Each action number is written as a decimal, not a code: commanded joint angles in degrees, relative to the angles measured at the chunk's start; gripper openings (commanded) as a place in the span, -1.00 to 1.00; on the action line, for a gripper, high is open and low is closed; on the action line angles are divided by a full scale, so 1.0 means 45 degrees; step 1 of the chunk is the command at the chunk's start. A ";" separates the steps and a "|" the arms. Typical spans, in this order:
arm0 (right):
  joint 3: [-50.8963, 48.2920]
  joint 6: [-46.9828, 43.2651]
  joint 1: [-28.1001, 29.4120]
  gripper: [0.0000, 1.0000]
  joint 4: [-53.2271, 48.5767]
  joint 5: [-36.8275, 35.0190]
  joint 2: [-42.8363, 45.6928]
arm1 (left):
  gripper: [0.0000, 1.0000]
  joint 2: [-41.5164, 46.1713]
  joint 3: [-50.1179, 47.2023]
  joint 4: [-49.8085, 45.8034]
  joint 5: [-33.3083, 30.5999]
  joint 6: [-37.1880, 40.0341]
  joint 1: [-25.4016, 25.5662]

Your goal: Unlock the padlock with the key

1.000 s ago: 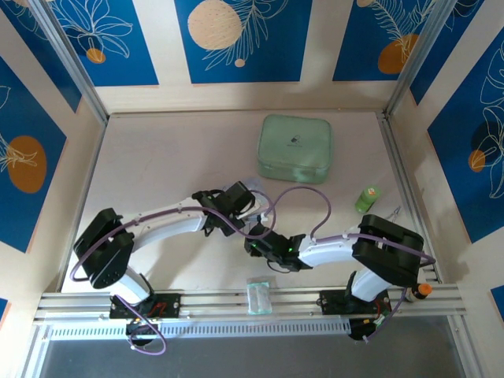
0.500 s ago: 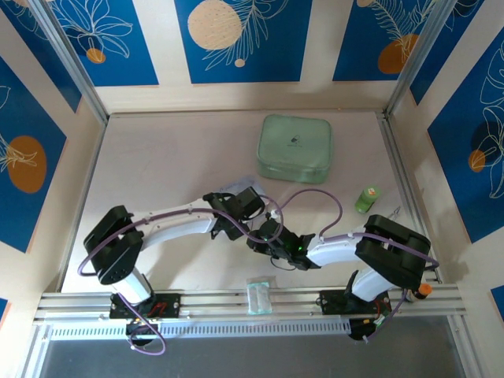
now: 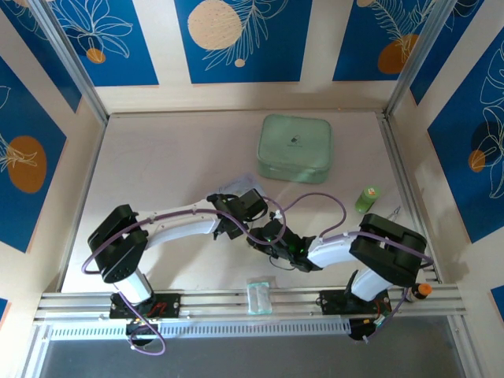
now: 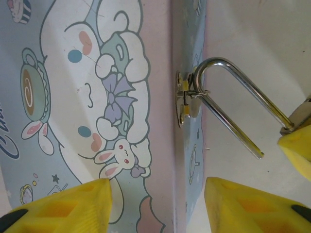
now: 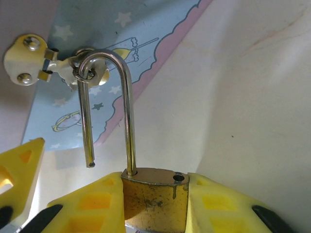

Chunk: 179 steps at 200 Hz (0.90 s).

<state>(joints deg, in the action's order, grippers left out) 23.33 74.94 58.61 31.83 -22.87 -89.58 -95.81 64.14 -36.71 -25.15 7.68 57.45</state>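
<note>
— Where's the padlock (image 5: 155, 196)?
— Toward the middle of the table's (image 3: 157, 173) near edge. Its shackle (image 5: 127, 111) has one end free and is hooked through the hasp (image 5: 29, 60) of the cartoon tin (image 4: 87, 97).
— And the grippers?
— The right gripper (image 5: 154, 195) clamps the lock's brass body. The left gripper (image 4: 155, 206) is half open, its fingers (image 4: 63, 206) straddling the tin's edge.

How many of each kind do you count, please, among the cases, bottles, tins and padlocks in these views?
Mint-green case: 1
Small green bottle: 1
Blue cartoon tin: 1
Padlock: 1
Orange-capped bottle: 1
Total: 5
</note>
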 commanded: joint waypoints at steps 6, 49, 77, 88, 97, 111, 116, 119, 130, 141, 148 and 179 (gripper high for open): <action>0.0038 0.0963 -0.0425 -0.55 0.0268 -0.0640 -0.1431 | 0.01 -0.0975 -0.0871 -0.0849 0.2170 0.0301 0.0084; 0.0223 0.1463 -0.0795 -0.56 0.0913 -0.0430 -0.1863 | -0.03 -0.1130 -0.1123 -0.0555 0.2383 0.0686 0.0231; 0.0153 0.1613 -0.1195 -0.55 0.0777 -0.0601 -0.1658 | -0.04 -0.1064 -0.1337 -0.0332 0.2534 0.0881 0.0260; 0.0037 0.1662 -0.1410 -0.56 0.1021 -0.0524 -0.1666 | -0.05 -0.1016 -0.1400 -0.0271 0.2579 0.0933 0.0251; 0.0005 0.1660 -0.1552 -0.59 0.1026 -0.0502 -0.1643 | -0.05 -0.1004 -0.1404 -0.0242 0.2600 0.0948 0.0260; 0.0064 0.1653 -0.1667 -0.60 0.0799 -0.0556 -0.1572 | -0.05 -0.0975 -0.1421 -0.0207 0.2658 0.0971 0.0260; 0.0058 0.1650 -0.1691 -0.60 0.0797 -0.0561 -0.1565 | -0.05 -0.0975 -0.1431 -0.0187 0.2673 0.0973 0.0260; 0.0051 0.1678 -0.1720 -0.60 0.0782 -0.0586 -0.1552 | -0.05 -0.0962 -0.1439 -0.0173 0.2692 0.0996 0.0260; -0.0023 0.1834 -0.1848 -0.59 0.0838 -0.0574 -0.1558 | -0.06 -0.0936 -0.1460 -0.0129 0.2736 0.1008 0.0251; -0.0192 0.1926 -0.1976 -0.59 0.1105 -0.0523 -0.1547 | -0.06 -0.0898 -0.1499 -0.0104 0.2746 0.1061 0.0260; -0.0257 0.2046 -0.2060 -0.59 0.1194 -0.0494 -0.1502 | -0.06 -0.0897 -0.1518 -0.0090 0.2747 0.1046 0.0260; -0.0075 0.1849 -0.2139 -0.60 0.0312 -0.0465 -0.1047 | -0.06 -0.0936 -0.1431 -0.0141 0.2621 0.0955 0.0260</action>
<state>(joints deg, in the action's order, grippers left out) 22.96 84.51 52.45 39.88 -14.46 -93.01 -95.33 61.80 -31.31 -26.26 12.12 57.67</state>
